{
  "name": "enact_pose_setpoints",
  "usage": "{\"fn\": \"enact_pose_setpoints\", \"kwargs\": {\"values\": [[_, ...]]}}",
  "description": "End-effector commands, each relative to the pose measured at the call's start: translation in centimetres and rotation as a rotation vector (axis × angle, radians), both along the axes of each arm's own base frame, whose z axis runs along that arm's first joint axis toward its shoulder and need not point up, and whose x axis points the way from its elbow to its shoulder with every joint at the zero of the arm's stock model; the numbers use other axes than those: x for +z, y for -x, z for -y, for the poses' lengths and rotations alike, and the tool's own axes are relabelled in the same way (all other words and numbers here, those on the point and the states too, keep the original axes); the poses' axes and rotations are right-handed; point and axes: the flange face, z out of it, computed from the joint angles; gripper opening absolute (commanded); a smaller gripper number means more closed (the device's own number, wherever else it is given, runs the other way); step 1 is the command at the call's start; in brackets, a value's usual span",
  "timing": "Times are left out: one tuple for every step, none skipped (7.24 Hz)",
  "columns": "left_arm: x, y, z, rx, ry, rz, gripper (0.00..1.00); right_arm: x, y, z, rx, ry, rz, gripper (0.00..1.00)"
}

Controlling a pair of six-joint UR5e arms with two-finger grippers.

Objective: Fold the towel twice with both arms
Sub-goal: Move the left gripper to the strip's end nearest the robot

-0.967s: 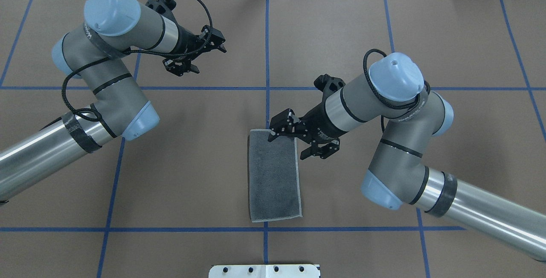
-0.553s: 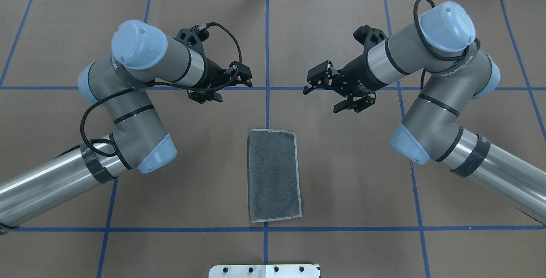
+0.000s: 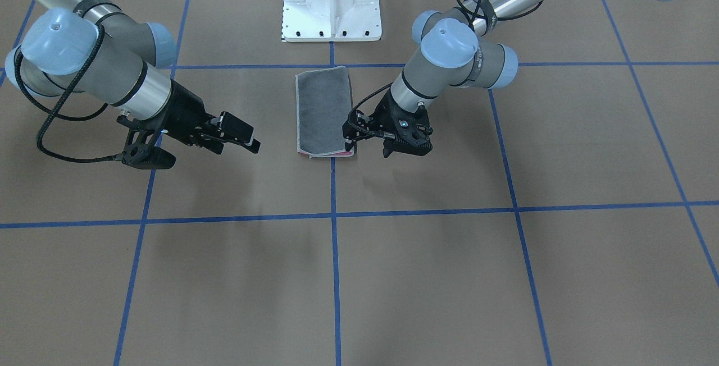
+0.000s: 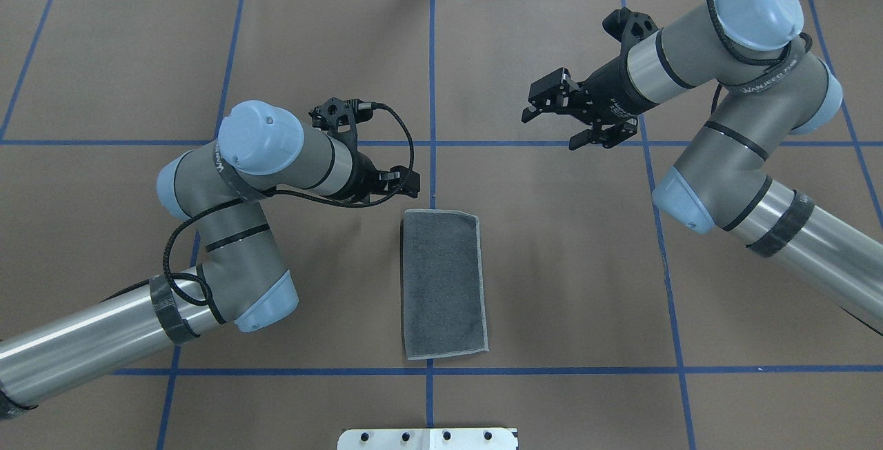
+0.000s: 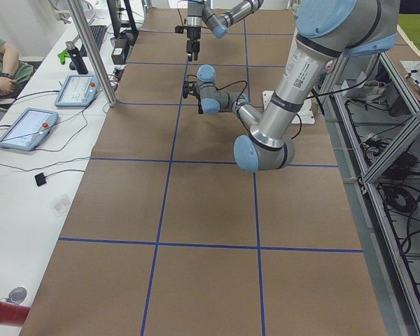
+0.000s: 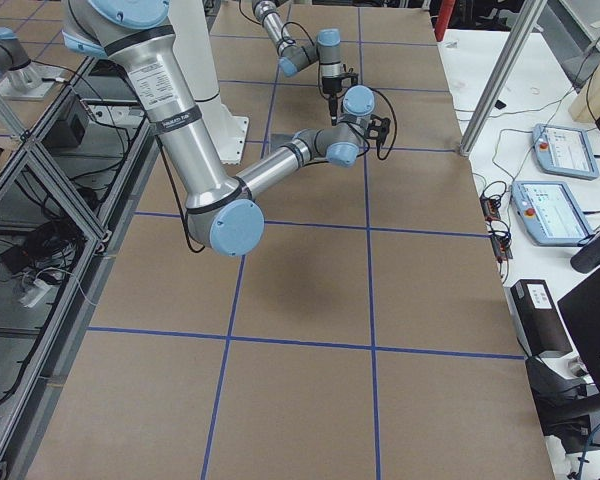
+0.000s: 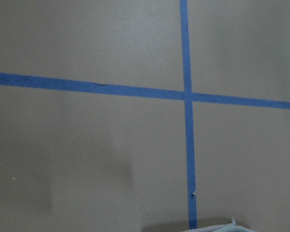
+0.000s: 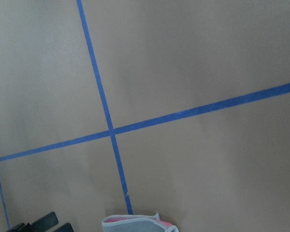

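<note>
Overhead exterior shows one towel (image 4: pixel 445 284), left gripper (image 4: pixel 410 186), right gripper (image 4: pixel 550 129).

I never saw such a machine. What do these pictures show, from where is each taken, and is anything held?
This is a robot with a left arm and a right arm at a brown table marked with blue tape lines. Each ends in a black two-finger gripper. One picture looks down from behind the robot, one faces it across the table, two look from the table's ends, two come from wrist cameras. On the table lies one towel, folded into a long strip, grey side up, some pink showing at its far end. The left gripper is near a corner of that end; the right gripper is farther away. Both are open and hold nothing.
</note>
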Motion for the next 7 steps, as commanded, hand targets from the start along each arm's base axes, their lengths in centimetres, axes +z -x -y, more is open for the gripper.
{"fn": "enact_pose_setpoints", "kwargs": {"values": [[-0.1,-1.3,-0.5,0.012,-0.011,0.009,0.85,0.9,-0.4,0.9,0.01,0.005,-0.012,1.0],[-0.5,-2.2,-0.1,0.012,-0.008,0.015,0.82,0.9,-0.4,0.9,0.01,0.005,-0.012,1.0],[-1.4,-3.4,-0.1,0.02,-0.007,0.014,0.79,0.9,-0.4,1.0,0.012,0.005,-0.015,1.0],[-1.3,-3.9,-0.4,0.018,-0.011,0.016,0.76,1.4,-0.1,1.2,0.006,-0.01,-0.022,1.0],[-1.3,-3.9,-0.5,0.018,-0.011,0.016,0.72,1.7,0.0,1.4,0.005,-0.007,-0.027,1.0],[-1.2,-3.9,-0.5,0.019,-0.01,0.018,0.64,1.6,0.0,1.4,0.005,-0.008,-0.027,1.0],[-1.0,-3.9,-0.6,0.02,-0.008,0.02,0.58,1.5,0.0,1.4,0.005,-0.008,-0.025,1.0]]}}
